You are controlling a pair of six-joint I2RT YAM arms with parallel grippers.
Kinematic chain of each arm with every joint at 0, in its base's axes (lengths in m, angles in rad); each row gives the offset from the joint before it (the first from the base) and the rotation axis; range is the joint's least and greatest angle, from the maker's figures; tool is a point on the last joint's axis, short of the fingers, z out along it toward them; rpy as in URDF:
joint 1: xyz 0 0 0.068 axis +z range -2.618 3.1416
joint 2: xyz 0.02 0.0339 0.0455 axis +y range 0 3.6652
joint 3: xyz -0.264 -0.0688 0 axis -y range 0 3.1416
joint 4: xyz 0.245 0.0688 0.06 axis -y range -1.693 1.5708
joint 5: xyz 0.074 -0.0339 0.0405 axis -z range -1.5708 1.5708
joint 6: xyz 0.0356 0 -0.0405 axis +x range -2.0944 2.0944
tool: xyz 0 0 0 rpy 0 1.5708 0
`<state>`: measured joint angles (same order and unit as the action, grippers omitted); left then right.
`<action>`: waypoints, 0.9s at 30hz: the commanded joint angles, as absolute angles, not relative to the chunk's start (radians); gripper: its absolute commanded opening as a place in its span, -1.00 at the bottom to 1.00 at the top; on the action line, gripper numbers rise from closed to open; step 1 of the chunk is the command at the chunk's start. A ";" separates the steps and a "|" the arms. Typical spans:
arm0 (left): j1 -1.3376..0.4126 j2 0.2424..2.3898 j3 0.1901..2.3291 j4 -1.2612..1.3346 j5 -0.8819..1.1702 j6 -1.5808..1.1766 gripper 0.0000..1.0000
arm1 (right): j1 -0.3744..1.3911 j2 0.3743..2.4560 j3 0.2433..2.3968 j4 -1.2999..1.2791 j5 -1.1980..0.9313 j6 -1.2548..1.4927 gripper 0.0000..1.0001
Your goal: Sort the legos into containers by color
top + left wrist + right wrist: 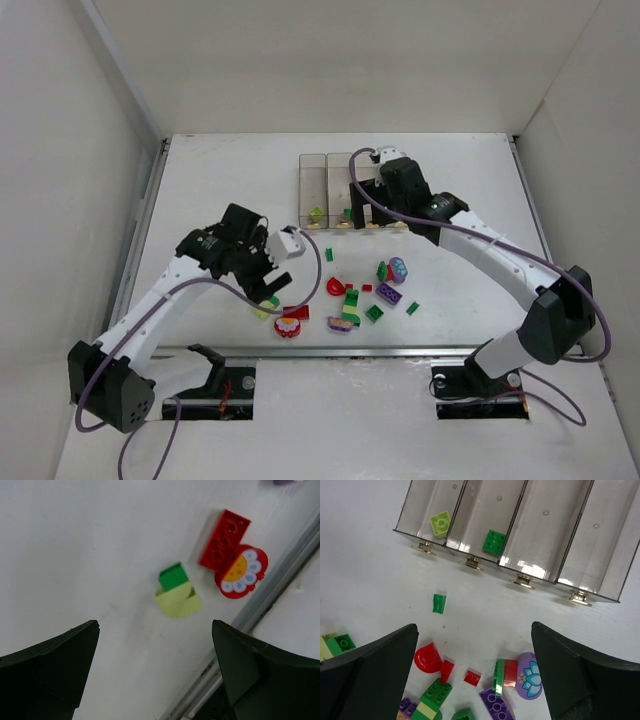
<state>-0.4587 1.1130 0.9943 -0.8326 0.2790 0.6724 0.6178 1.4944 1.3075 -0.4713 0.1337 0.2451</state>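
The containers (485, 510) are four clear bins in a row. The leftmost holds a yellow-green brick (440, 523) and the second a green brick (494, 541); the other two show nothing inside. My right gripper (475, 675) is open and empty, hovering between the bins and a loose pile: a small green piece (439, 603), a red rounded piece (427, 658), a purple flower piece (528, 676) and a purple brick (496, 702). My left gripper (155, 670) is open and empty above the table, near a yellow-green piece joined to a green brick (177, 597), a red brick (224, 537) and a red flower piece (241, 571).
A metal rail (400, 351) runs along the table's front edge, just beyond the red flower piece (288, 326). White walls close in the table at the left, right and back. The right arm (480, 250) covers the right-hand bins in the top view.
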 commanded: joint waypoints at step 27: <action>-0.612 1.221 0.690 -0.592 0.132 0.578 0.64 | 0.658 1.419 1.239 -0.411 0.139 0.305 1.00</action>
<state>-0.6086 1.2163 0.7185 -0.6186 0.1551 0.5789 0.6495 1.4353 1.2434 -0.4557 0.1162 0.2996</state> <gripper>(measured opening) 0.833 1.000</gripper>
